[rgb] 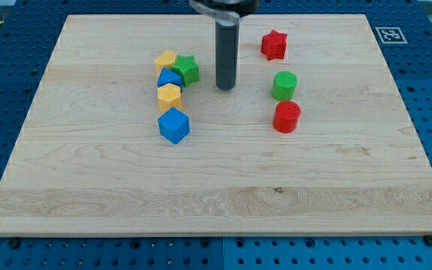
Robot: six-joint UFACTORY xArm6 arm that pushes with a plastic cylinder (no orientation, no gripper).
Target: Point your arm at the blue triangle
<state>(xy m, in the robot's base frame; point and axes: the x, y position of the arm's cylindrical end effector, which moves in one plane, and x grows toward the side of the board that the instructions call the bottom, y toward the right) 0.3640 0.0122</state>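
On the board [216, 187], the blue triangle [169, 78] lies at nine o'clock from the tip [226, 87]. Touching the triangle are a yellow block [166, 59] at twelve, the green star [187, 69] at two and a yellow hexagon [169, 95] at six. The blue cube [174, 125] lies just beyond the hexagon. The green cylinder [283, 85] stands at the tip's three o'clock, with the red cylinder [286, 116] at its six and the red star [274, 44] at its twelve.

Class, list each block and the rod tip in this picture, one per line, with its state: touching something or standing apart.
Tip: apart, right of cluster.
Yellow block: touching cluster.
Green star: touching cluster.
Blue triangle: wedged in cluster.
Yellow hexagon: touching cluster.
Blue cube: touching or nearly.
Red star: apart.
Green cylinder: apart.
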